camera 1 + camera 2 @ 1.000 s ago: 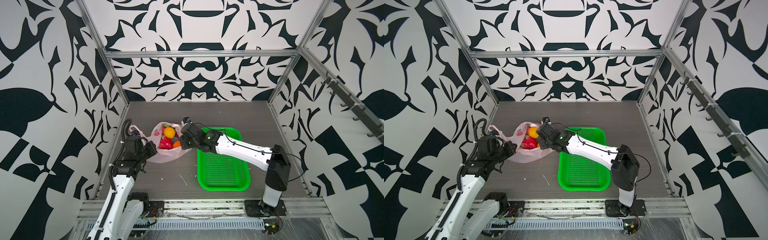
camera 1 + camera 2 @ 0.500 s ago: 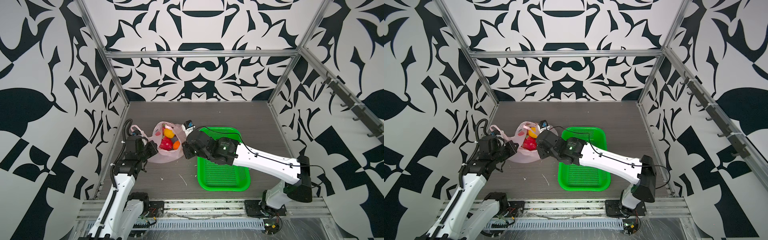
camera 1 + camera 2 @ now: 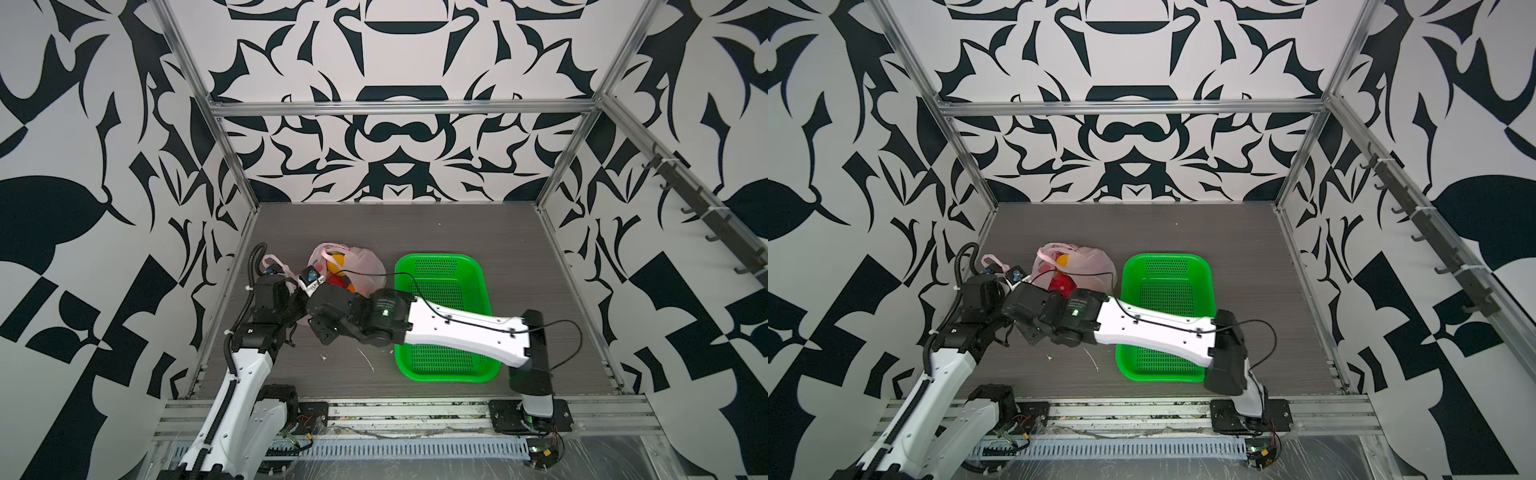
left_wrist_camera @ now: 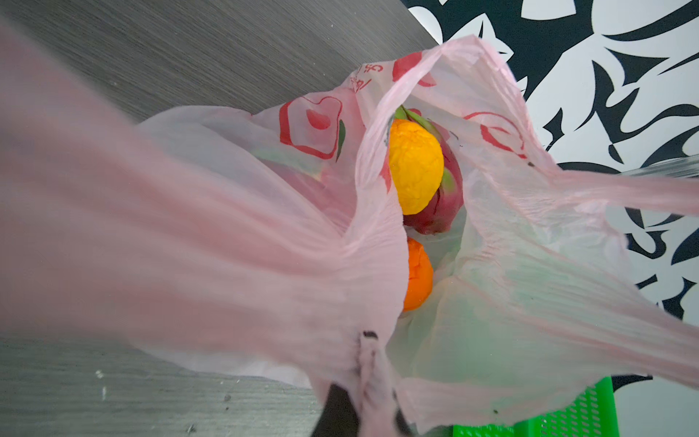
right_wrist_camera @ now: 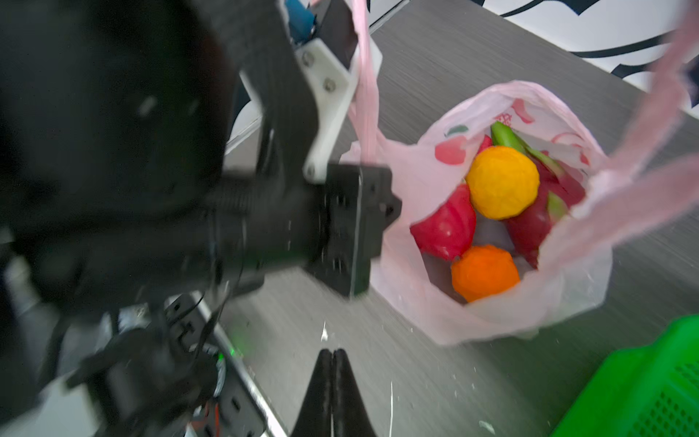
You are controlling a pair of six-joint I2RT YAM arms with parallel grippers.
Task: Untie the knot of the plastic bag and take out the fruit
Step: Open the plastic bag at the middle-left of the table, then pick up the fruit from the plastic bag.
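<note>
Backdrop: walls (image 3: pixel 395 137) of flat white panel with bold black curling shapes, framed by aluminium bars
Surface: a table (image 3: pixel 415 232), dark grey with a fine straight grain and a few pale crumbs
Bag: the plastic bag (image 3: pixel 365 264) (image 3: pixel 1092 259) is thin, translucent pale-pink film with red print, crinkled; it sits on the table just beside the basket, mouth open
Handles: the loop handles (image 5: pixel 365 83) are pulled into narrow pink straps, apart from each other
Fruit: inside the bag, a pebbly round yellow fruit (image 5: pixel 501 181) rests against a smooth red fruit (image 5: pixel 446 227) and a magenta dragon fruit (image 5: pixel 537 223) with green-tipped scales; a dimpled orange fruit (image 5: pixel 484 272) lies beside them
Left claw: the left gripper (image 4: pixel 365 412) is clamped on a gathered fold of the bag's rim
Right claw: the right gripper (image 5: pixel 333 359) has its slim black fingers pressed together, nothing between, over bare table near the bag
Basket: a green basket (image 3: pixel 436 257) of rigid glossy plastic, rectangular with rounded corners and perforated floor and walls
</note>
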